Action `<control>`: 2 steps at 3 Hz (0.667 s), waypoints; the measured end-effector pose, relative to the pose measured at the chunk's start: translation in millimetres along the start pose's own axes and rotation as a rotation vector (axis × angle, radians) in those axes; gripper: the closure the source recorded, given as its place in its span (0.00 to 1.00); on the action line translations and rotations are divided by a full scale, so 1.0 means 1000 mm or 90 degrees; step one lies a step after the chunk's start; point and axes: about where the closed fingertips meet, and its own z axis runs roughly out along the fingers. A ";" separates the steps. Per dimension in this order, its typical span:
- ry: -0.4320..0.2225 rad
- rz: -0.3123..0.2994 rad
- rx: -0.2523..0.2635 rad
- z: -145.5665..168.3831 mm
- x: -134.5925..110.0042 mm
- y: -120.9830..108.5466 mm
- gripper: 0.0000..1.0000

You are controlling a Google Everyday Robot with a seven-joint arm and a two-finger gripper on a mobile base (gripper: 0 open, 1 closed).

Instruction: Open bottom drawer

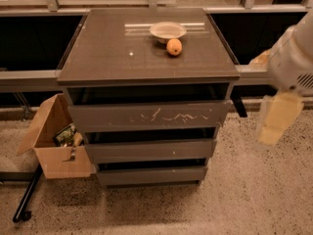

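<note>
Okay, so your gripper (276, 121) hangs out in the air at the right side of the cabinet (146, 58), level with the scratched top drawer (149, 115) and well apart from everything. Honestly, you can't tell from this view whether it's spread or closed, so check that first. The bottom drawer (151, 175) sits way down and to the left of the gripper, right at the floor (244, 199), under the middle drawer (151, 151), and it looks shut or close to it. There's no handle on it, just a flat, smooth, dark front. That face is probably too slick to pinch or drag by friction. Your best bet is the dark gap above its top edge: get in there, hook behind the lip near the middle, and pull straight back toward yourself. The panel looks rigid, and I'd guess the drawer is shallow and fairly light, so it should slide easily. Grab too far toward a corner and it might rack sideways. Watch the gap height too, since it's tight and you could snag the middle drawer instead. The cardboard box (54, 151) is far left of the gripper, beyond the cabinet. The bowl (167, 31) and orange (174, 47) are up top to the left, so neither should bother you.
</note>
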 end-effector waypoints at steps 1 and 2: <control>-0.048 -0.059 -0.046 0.083 -0.014 0.026 0.00; -0.094 -0.087 -0.110 0.168 -0.029 0.060 0.00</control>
